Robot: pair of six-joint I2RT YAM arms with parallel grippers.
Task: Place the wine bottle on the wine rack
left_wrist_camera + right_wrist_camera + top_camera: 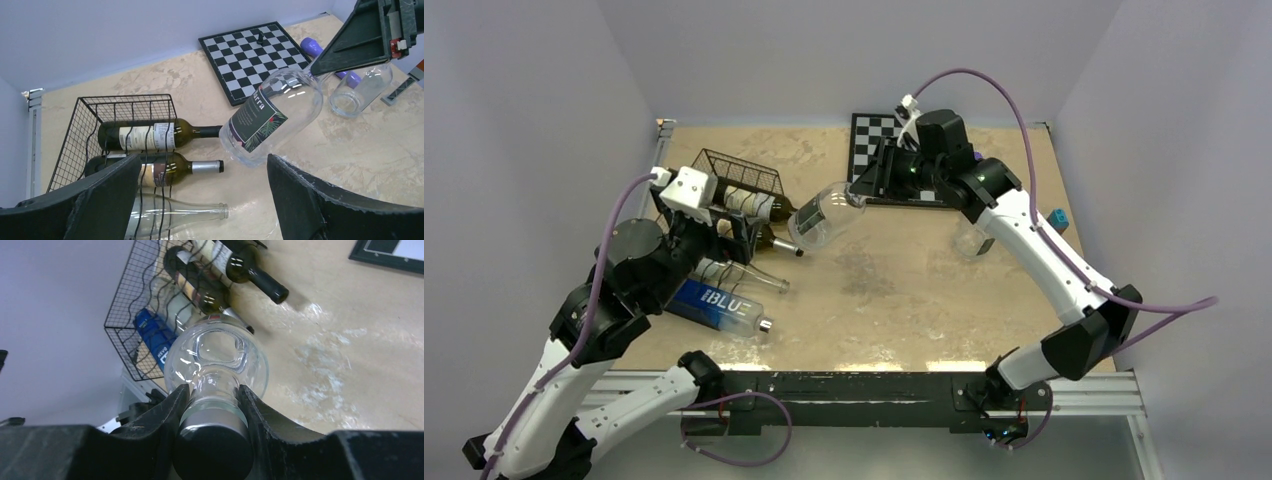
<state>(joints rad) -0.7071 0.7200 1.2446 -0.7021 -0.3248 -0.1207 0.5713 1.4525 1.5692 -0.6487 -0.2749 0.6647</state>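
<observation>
The wine bottle (822, 215), clear and squat with a dark label, hangs tilted above the table between the chessboard and the wine rack. My right gripper (857, 193) is shut on its neck just below the dark cap, as the right wrist view shows (214, 390); the bottle's (217, 357) base points towards the rack. The black wire wine rack (744, 170) lies at the left and holds two dark green bottles (145, 136), a clear one (175, 212) and a blue one (719, 305). My left gripper (744, 235) hovers open over the rack's front, nothing between its fingers (204, 161).
A black-and-white chessboard (874, 135) lies at the back centre, with a small dark piece on it. A clear glass jar (972, 240) lies under the right arm, a purple object (315, 47) beside it. A teal block (1058, 218) sits near the right edge.
</observation>
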